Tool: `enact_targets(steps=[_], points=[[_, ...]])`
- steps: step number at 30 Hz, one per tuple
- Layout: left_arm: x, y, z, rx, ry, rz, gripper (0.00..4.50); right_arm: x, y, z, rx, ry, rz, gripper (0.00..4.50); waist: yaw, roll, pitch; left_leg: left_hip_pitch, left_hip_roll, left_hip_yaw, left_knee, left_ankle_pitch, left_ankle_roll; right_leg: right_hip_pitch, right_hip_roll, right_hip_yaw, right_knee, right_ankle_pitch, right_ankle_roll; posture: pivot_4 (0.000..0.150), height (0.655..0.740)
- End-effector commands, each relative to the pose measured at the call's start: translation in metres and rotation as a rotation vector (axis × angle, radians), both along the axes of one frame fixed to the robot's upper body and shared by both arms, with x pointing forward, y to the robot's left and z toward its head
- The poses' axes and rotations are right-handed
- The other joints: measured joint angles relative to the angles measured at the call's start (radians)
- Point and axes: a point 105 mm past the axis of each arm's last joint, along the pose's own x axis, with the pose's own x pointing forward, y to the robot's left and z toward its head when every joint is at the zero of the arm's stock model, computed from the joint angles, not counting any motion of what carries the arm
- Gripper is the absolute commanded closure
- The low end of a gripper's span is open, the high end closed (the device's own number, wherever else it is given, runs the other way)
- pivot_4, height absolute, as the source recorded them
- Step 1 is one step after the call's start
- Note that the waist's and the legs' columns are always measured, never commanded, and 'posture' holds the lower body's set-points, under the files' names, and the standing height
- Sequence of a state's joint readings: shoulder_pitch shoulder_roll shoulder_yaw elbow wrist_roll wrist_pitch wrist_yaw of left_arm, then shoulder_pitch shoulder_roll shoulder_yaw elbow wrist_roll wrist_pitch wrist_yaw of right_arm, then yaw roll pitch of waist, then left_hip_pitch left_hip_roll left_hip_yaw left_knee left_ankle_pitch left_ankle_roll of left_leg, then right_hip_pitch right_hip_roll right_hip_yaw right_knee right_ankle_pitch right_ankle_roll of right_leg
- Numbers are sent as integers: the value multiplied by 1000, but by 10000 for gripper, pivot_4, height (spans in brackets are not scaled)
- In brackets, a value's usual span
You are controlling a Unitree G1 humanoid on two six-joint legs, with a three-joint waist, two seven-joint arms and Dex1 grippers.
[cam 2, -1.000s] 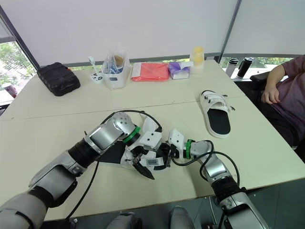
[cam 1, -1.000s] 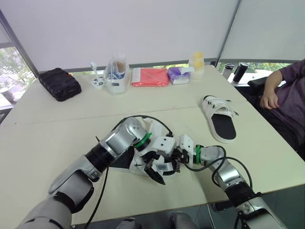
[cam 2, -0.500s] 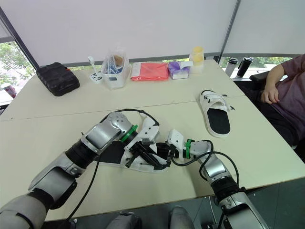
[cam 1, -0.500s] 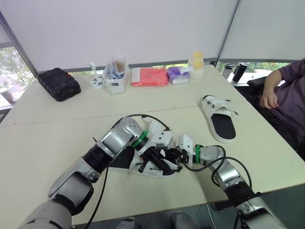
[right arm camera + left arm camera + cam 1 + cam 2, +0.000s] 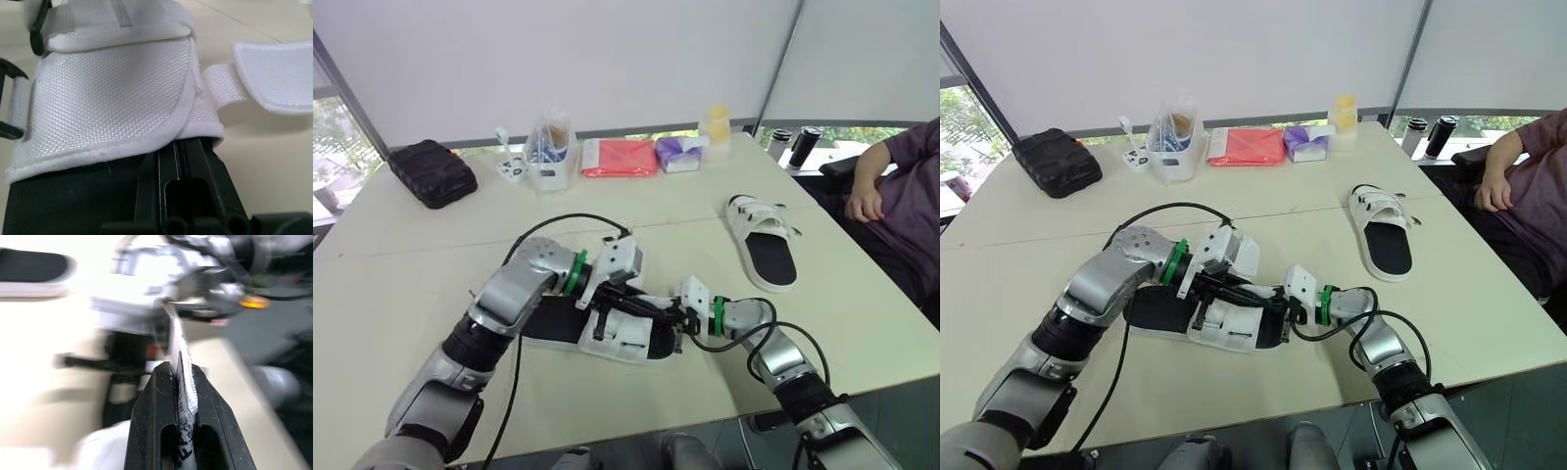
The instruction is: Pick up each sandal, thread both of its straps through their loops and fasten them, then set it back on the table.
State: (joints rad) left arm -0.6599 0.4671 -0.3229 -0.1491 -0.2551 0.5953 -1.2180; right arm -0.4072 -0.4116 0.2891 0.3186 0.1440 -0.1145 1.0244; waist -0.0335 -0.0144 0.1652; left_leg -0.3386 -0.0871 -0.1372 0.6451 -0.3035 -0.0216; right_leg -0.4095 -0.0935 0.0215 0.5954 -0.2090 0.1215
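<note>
the near sandal point(image 5: 631, 338) lies on the bench point(image 5: 431, 255) between the two arms, black footbed up. the left hand point(image 5: 177, 374) is clamped on its white strap point(image 5: 177, 340). the right hand point(image 5: 183, 147) is pinched together on the sandal's side edge, under the white upper. the second sandal point(image 5: 766, 245) lies well apart, toward a seated person point(image 5: 901, 196)

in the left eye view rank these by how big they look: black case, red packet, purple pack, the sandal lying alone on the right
1. black case and lone sandal: too alike to rank, and the sandal is also nearer the camera
2. red packet
3. purple pack
</note>
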Motion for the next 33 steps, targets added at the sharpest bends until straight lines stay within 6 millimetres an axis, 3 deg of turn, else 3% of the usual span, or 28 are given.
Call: enact_targets(steps=[1, 3, 7, 10, 14, 20, 27, 33], points=[[5, 5, 10, -65, -116, 123, 41740, -8, -18, -49, -135, 152, -72, 45000, 2, 0, 0, 0, 0, 0, 0, 0, 0, 0, 0, 0, 0, 0, 0, 1500, 7400], [1, 12, 0, -64, -86, 152, 35361, -8, -17, -49, -137, 154, -68, 45000, 1, 0, 0, 0, 0, 0, 0, 0, 0, 0, 0, 0, 0, 0, 0, 1500, 7400], [6, 16, -2, -103, -69, 238, 14672, -6, -18, -49, -139, 153, -68, 45000, 6, 0, 0, 0, 0, 0, 0, 0, 0, 0, 0, 0, 0, 0, 0, 1500, 7400], [0, 16, 6, -197, 64, 241, 407, -4, -17, -48, -140, 151, -68, 45000, 6, 0, 0, 0, 0, 0, 0, 0, 0, 1, 0, 0, 0, 0, 0, 1500, 7400], [-7, 17, 24, -317, 215, 229, 407, -4, -18, -48, -141, 149, -69, 45000, 3, 0, 0, 0, 0, 0, 0, 0, 0, 1, 0, 0, 0, 0, 0, 1500, 7400], [6, 29, 22, -312, 313, 305, 407, -4, -18, -48, -140, 150, -74, 45000, 1, 0, 0, 1, 0, 0, 0, 0, 0, 1, 0, 0, 0, 0, 0, 1500, 7400], [15, 26, 2, -76, 354, 177, 407, -5, -17, -51, -142, 156, -69, 45000, -2, 0, 0, 1, -1, 0, 1, 0, 0, 1, 0, -1, 0, 0, 0, 1500, 7400], [38, 13, -11, 63, 303, 50, 407, -2, -14, -50, -135, 150, -72, 45000, -10, -1, 0, 1, -1, 0, 1, 0, 0, 1, 1, -1, 0, 0, -1, 1500, 7400]])
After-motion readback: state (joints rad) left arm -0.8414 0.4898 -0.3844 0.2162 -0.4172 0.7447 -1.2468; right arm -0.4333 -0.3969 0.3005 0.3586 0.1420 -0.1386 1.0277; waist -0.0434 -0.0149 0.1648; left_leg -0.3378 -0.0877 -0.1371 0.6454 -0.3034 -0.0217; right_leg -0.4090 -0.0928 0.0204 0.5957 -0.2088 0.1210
